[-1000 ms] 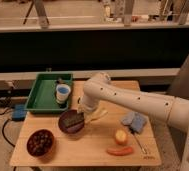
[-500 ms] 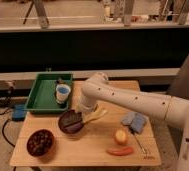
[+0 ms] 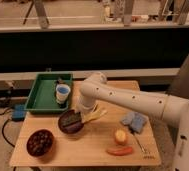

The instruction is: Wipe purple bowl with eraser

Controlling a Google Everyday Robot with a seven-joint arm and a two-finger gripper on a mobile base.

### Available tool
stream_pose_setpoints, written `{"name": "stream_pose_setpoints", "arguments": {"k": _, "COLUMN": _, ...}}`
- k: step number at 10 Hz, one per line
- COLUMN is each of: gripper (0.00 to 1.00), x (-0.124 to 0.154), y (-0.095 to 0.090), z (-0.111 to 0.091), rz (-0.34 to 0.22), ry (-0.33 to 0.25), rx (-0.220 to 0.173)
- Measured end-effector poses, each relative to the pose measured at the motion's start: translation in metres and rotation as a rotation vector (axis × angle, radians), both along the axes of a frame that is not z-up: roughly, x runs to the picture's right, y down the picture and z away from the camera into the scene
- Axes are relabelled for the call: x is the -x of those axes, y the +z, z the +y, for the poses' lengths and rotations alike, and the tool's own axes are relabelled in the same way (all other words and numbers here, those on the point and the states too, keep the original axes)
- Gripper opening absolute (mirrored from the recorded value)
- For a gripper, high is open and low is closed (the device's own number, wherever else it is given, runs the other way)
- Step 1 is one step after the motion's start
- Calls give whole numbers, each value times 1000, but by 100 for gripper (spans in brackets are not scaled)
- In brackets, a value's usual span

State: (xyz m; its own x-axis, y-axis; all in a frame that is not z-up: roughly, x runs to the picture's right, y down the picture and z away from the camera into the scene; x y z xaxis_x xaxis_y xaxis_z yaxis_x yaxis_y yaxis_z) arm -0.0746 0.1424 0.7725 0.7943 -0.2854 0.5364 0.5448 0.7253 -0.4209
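The purple bowl (image 3: 68, 123) sits on the wooden table (image 3: 98, 149), left of the middle. A dark eraser (image 3: 73, 119) held by my gripper reaches into the bowl under the tip of my arm. My gripper (image 3: 77, 116) is at the bowl's right side, raised above the bowl with the eraser. My white arm (image 3: 133, 100) comes in from the right.
A green tray (image 3: 43, 95) with a blue-and-white cup (image 3: 62, 93) stands at the back left. A dark red bowl (image 3: 40, 142) is at the front left. A banana (image 3: 95, 115), a blue cloth (image 3: 133, 120), a yellow fruit (image 3: 120, 136), a carrot (image 3: 119, 150) and a fork (image 3: 140, 141) lie to the right.
The gripper has shifted slightly above the bowl; the arm's pose is almost the same.
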Motion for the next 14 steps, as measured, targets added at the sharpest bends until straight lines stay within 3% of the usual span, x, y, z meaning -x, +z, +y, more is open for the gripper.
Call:
{"name": "stream_pose_setpoints", "arguments": {"k": 2, "gripper": 0, "x": -1, "y": 6, "z": 1, "rz": 115, "ry": -99, "rx": 27}}
{"name": "stream_pose_setpoints", "arguments": {"k": 3, "gripper": 0, "x": 1, "y": 10, "z": 3, "rz": 182, "ry": -178, "rx": 55}}
{"name": "stream_pose_setpoints", "arguments": {"k": 4, "gripper": 0, "x": 1, "y": 15, "z": 5, "rz": 204, "ry": -207, "rx": 75}}
{"name": "stream_pose_setpoints", "arguments": {"k": 10, "gripper": 0, "x": -9, "y": 26, "z": 10, "rz": 256, "ry": -269, "rx": 47}}
{"name": "stream_pose_setpoints", "arguments": {"k": 14, "gripper": 0, "x": -7, "y": 29, "z": 1, "rz": 289, "ry": -304, "rx": 24}}
